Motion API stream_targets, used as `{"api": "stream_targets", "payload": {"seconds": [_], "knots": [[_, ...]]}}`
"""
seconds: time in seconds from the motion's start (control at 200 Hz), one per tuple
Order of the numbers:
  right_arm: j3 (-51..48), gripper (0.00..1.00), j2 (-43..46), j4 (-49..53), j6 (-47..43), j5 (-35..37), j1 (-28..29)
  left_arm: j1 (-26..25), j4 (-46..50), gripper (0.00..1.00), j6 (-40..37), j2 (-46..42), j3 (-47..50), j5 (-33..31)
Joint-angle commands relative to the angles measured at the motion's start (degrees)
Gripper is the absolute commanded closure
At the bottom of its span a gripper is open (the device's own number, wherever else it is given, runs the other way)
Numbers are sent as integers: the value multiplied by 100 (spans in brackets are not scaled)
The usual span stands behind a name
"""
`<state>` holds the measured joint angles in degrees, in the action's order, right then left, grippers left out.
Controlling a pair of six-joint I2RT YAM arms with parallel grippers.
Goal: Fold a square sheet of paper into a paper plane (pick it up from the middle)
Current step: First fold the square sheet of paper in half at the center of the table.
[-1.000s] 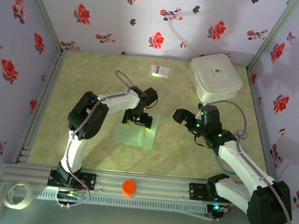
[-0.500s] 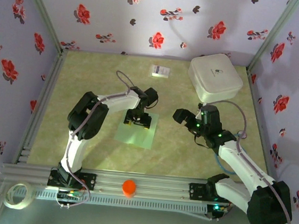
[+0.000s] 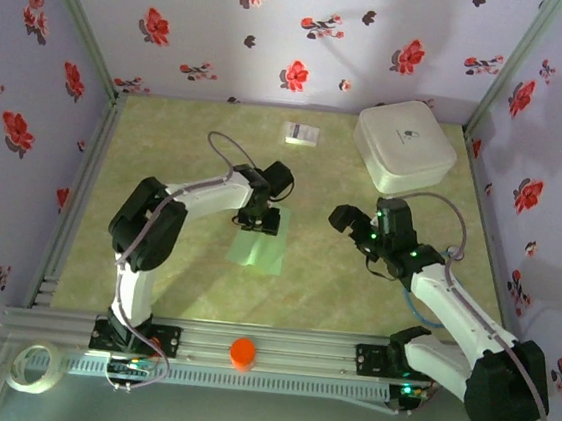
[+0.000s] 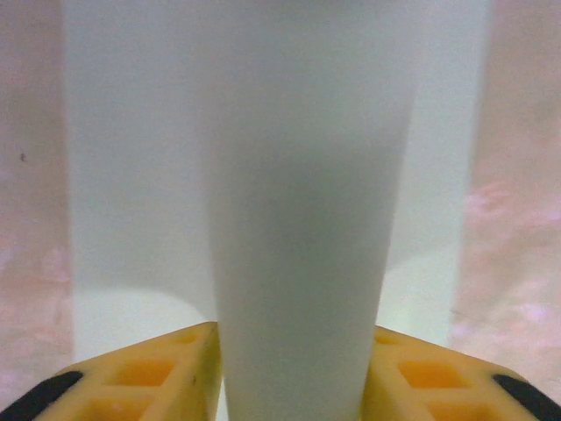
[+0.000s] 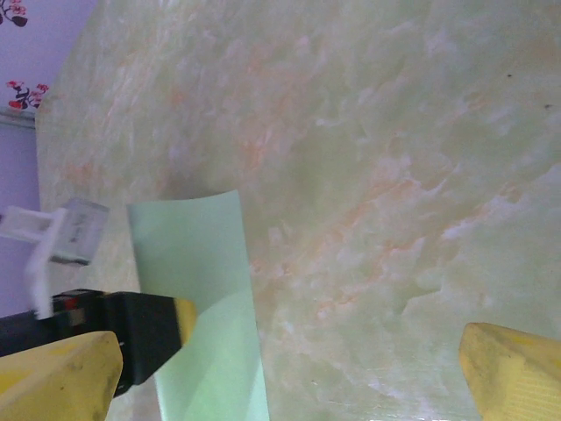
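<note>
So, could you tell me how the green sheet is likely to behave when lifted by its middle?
Probably floppy: the sheet bows into a ridge where the left hand pinches it. It looks thin, so likely light, its sides drooping when raised, and easily creased.

Quick count: one pale green sheet of paper (image 3: 261, 254), one white rounded box (image 3: 404, 146), one small white printed card (image 3: 300, 133). One orange round thing (image 3: 242, 352) at the near edge, maybe a cap or a button, too small to tell. One white ring (image 3: 31, 365) by the near left corner. Two arms, left arm (image 3: 144, 226) and right arm (image 3: 457, 309), one tool each: left tool (image 3: 260, 221), right tool (image 3: 360, 226).
</note>
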<state>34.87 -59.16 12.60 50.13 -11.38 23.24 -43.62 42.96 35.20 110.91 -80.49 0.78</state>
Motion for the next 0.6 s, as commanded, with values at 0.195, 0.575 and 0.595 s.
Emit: {"api": "stream_targets", "payload": {"seconds": [0.195,0.575,0.595], "knots": [[50,1,367,411,288,842,-31,144,-1345,60,266,-756,360,1639],[-458,1,1169,-163,371,916,-52,375,-3494,59,1599,-1090,1260,3577],[-476,1,1165,-233,366,840,-64,380,-3668,59,1691,-1089,1354,3606]]}}
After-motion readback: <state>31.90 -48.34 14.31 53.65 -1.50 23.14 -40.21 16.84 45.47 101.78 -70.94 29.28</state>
